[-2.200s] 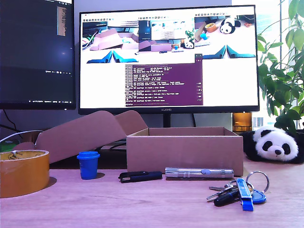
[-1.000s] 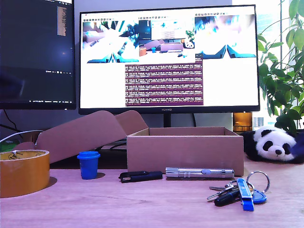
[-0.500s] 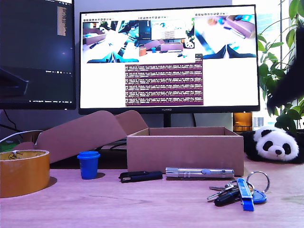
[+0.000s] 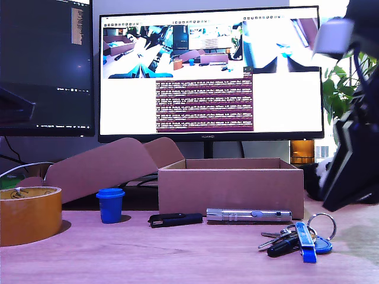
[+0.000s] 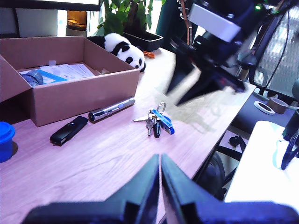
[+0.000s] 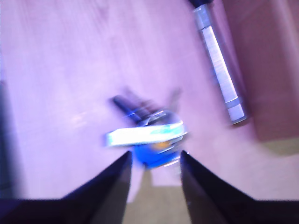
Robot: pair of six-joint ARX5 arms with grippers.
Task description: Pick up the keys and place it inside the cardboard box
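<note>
The keys [image 4: 299, 235] lie on the desk [image 4: 177, 254] at the exterior view's near right, just in front of the silver flashlight [image 4: 249, 215] and the cardboard box [image 4: 231, 184]. My second gripper [image 6: 154, 163] hangs above them at the exterior view's right, jaws parted (the blue tag sits just ahead of the gap, untouched). My first gripper [image 5: 160, 161] shows its jaws pressed together, well apart from the keys.
</note>
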